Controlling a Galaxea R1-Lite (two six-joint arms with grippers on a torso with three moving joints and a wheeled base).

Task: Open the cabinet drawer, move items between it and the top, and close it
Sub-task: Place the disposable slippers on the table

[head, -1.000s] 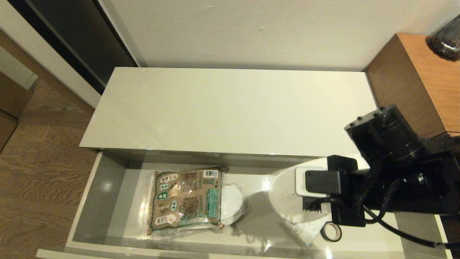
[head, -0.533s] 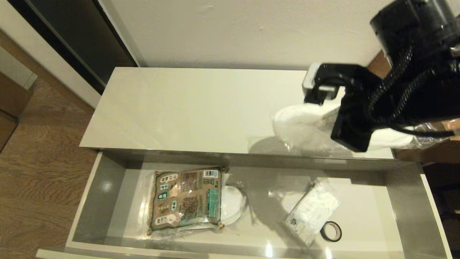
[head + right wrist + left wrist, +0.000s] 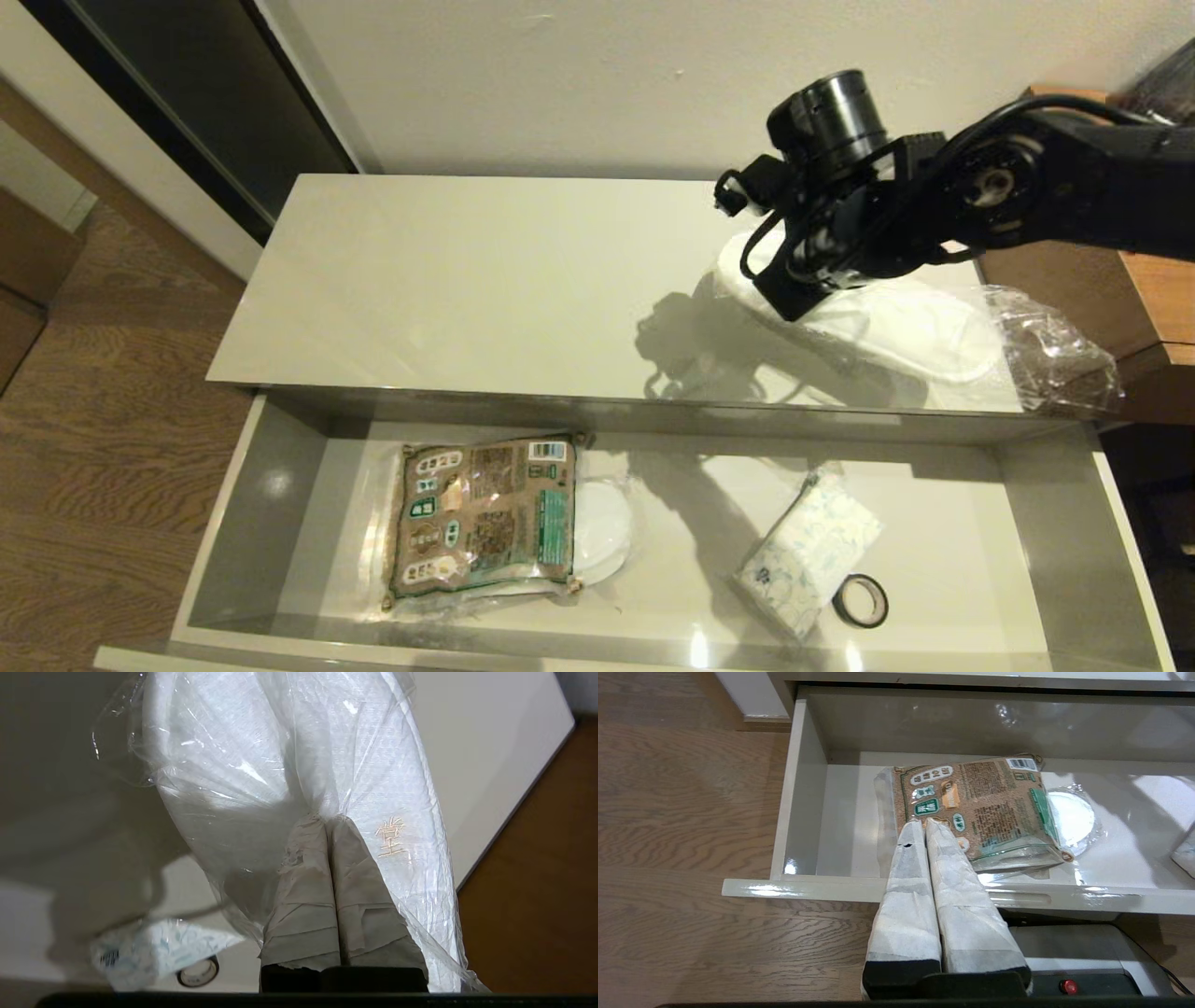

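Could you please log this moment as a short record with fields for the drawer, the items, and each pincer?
drawer: cabinet drawer pulled open
above top: slipper in clear plastic, held just over the right end of the top
in drawer: tissue pack beside a tape ring; printed packet toward the left
right pincer: shut on the slipper's plastic wrap
left pincer: shut, empty, in front of the drawer

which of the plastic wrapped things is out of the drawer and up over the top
The white slipper in clear plastic. It hangs over the right end of the top, with the right gripper pinching its wrap. The tissue pack and printed packet are in the drawer.
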